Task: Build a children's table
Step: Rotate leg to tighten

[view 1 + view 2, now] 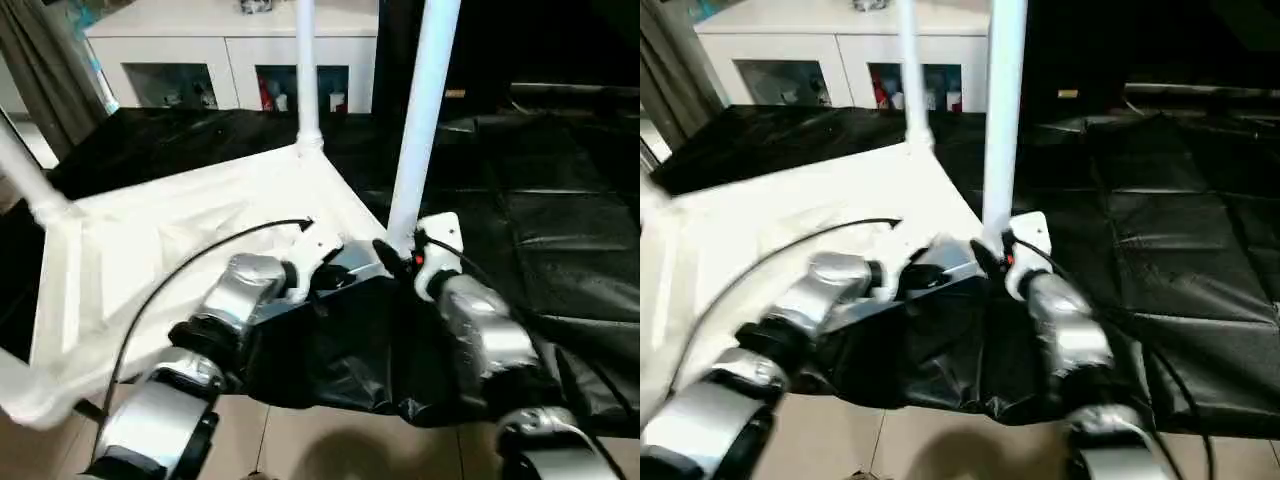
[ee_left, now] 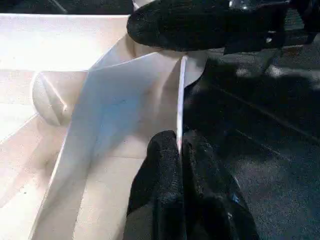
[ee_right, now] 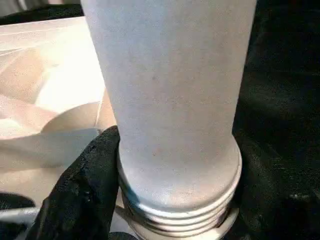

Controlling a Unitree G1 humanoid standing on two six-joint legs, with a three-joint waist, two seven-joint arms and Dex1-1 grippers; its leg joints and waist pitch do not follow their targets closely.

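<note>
Left gripper (image 2: 180, 165) pinches the upturned table top's (image 1: 150, 250) thin rim; right gripper (image 1: 400, 255) clasps the leg (image 1: 420, 120) rising at that corner. Black sheeting (image 1: 560, 230) spreads beyond; a white cabinet (image 1: 230, 45) stands behind.

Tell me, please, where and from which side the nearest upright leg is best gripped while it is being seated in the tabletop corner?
Grip the nearest leg low on its round shaft, just above the threaded collar, coming level from the robot's side, much as the right gripper does now. There the tube is smooth and even, and a low hold probably steadies it best. The left gripper pinches the tabletop rim beside it.
</note>
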